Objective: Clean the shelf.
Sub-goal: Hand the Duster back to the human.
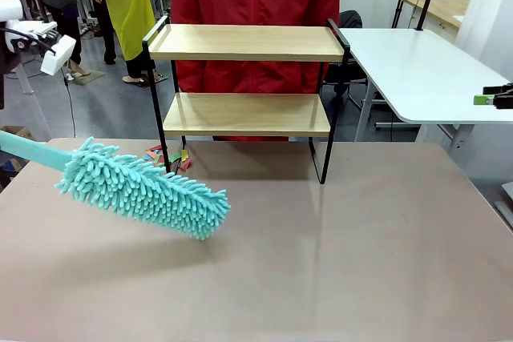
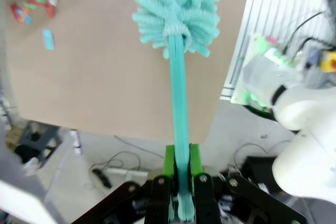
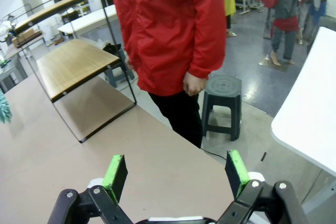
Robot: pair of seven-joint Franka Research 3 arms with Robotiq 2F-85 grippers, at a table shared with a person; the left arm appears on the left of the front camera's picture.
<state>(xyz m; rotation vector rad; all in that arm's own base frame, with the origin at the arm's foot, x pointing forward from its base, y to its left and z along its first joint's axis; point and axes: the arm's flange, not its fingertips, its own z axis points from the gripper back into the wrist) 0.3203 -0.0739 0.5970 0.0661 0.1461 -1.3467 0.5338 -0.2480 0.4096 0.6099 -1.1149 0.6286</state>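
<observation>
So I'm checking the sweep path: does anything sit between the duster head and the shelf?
Nothing visible does. The teal duster, held in the left gripper, hovers over bare tabletop left of the shelf. Small colourful scraps lie by its front left leg.

grey floor, a white side table [image 1: 417,70], a dark stool [image 3: 223,90] behind the tan table [image 1: 337,254].

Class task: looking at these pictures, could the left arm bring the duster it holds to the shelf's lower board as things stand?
Probably yes. The left end effector grips the duster, and bare table lies between it and the shelf, whose lower board faces it open.
</observation>
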